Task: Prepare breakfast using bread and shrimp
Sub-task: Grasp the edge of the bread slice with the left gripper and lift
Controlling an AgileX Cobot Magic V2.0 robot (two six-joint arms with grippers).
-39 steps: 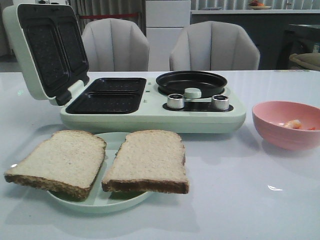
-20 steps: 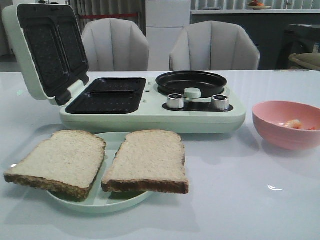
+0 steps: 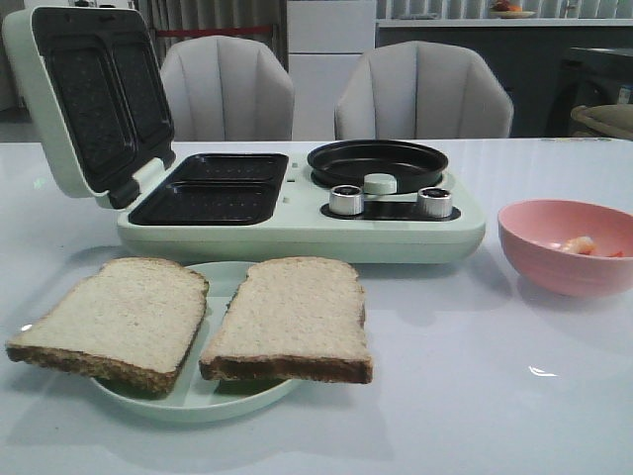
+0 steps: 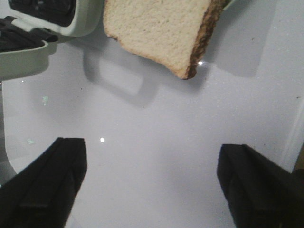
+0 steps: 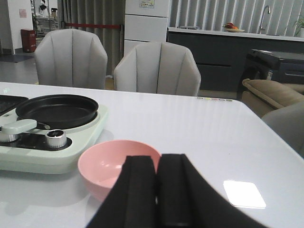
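Note:
Two slices of bread, the left slice (image 3: 114,317) and the right slice (image 3: 292,319), lie side by side on a pale green plate (image 3: 226,280) at the front left of the table. A small pinkish-orange shrimp (image 3: 579,244) rests in the pink bowl (image 3: 564,247) on the right. Neither arm shows in the front view. My left gripper (image 4: 152,147) hangs open over bare white table, a short way from a corner of one bread slice (image 4: 161,33). My right gripper (image 5: 156,159) is shut with nothing in it, just in front of the pink bowl (image 5: 107,164); its fingers hide the shrimp in that view.
A pale green sandwich maker (image 3: 297,233) stands behind the plate, its lid (image 3: 89,99) raised at the left over two dark square wells (image 3: 213,188). A round black pan (image 3: 378,163) and two knobs sit on its right half. Two grey chairs (image 3: 425,94) stand beyond the table.

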